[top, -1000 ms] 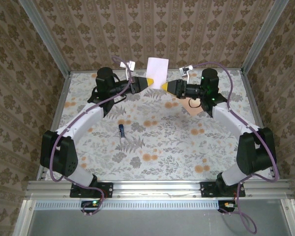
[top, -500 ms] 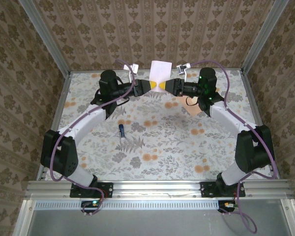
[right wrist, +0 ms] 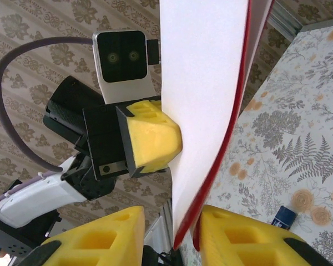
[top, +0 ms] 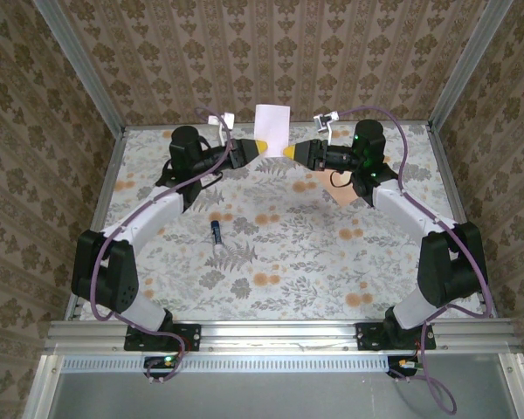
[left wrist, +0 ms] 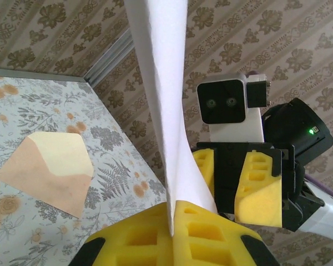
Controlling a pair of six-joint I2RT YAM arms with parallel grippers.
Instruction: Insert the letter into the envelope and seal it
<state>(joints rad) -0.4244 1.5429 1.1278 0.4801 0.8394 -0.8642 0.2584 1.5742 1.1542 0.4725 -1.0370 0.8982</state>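
Two yellow foam grippers low on thin, red-edged letter (top: 272, 122): left gripper (top: 260, 146) clenched on it, right gripper (top: 288, 153) loosely straddling (gap showing). Right of letter, flat peach envelope (top: 342, 190).

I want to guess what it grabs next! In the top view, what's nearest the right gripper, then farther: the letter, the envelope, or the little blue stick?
From the right gripper:
1. letter: at its fingertips, at the back.
2. envelope: lying flat on the right side.
3. little blue stick: lying left of the middle, farthest.
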